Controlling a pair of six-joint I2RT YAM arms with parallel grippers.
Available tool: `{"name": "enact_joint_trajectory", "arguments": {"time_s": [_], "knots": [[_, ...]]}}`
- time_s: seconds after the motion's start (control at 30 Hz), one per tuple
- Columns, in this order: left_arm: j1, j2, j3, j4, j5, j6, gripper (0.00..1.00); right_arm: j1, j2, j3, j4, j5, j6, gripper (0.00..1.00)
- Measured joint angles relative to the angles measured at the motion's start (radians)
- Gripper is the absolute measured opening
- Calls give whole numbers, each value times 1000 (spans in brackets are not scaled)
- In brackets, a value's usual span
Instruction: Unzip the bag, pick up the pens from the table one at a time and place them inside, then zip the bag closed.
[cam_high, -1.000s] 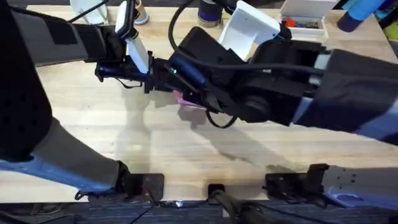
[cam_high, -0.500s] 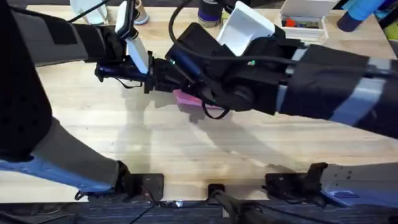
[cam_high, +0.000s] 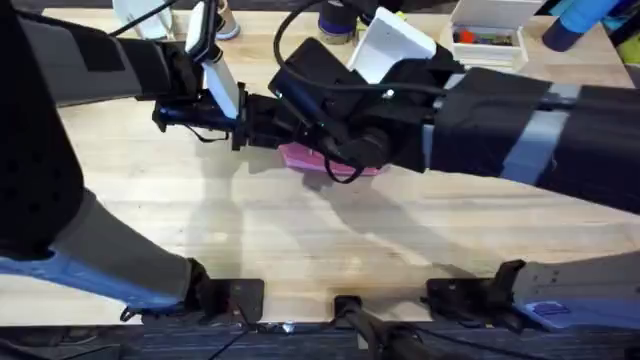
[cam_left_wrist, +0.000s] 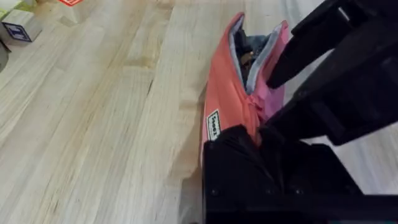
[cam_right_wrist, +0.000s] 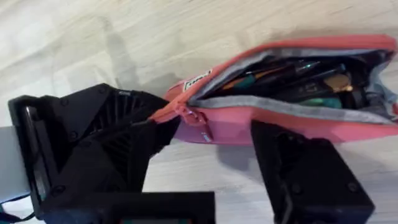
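Table (cam_left_wrist: 93, 124) | bag (cam_right_wrist: 298, 112) unzipped (pens inside) | left gripper (cam_left_wrist: 261, 134) pinching bag end | right gripper (cam_right_wrist: 205, 162) spread

Left claw (cam_high: 243, 122) clamped shut, right claw (cam_right_wrist: 205, 134) spread open, arms converging mid-table.

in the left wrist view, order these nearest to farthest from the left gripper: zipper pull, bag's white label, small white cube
1. bag's white label, on the pouch side just ahead of the left gripper.
2. zipper pull, slightly farther up the seam; nearly level with the label.
3. small white cube, far off at the table's corner.
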Motion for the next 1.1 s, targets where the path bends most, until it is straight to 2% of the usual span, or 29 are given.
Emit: {"name": "enact_joint_trajectory", "arguments": {"time_s": [0.33, 0.47, 0.73, 0.97, 1.1], "knots": [[0, 0, 0, 3, -9, 0, 43, -3, 12, 0, 27, -2, 3, 796], [0, 0, 0, 4, -9, 0, 43, -8, 12, 0, 38, -9, 3, 708], [0, 0, 0, 8, -18, 0, 43, -15, 27, 0, 54, -16, 14, 636], [0, 0, 0, 8, -23, 0, 43, -16, 34, 4, 68, -26, 26, 457], [0, 0, 0, 9, -23, 0, 43, -24, 35, 5, 66, -35, 26, 449]]}}
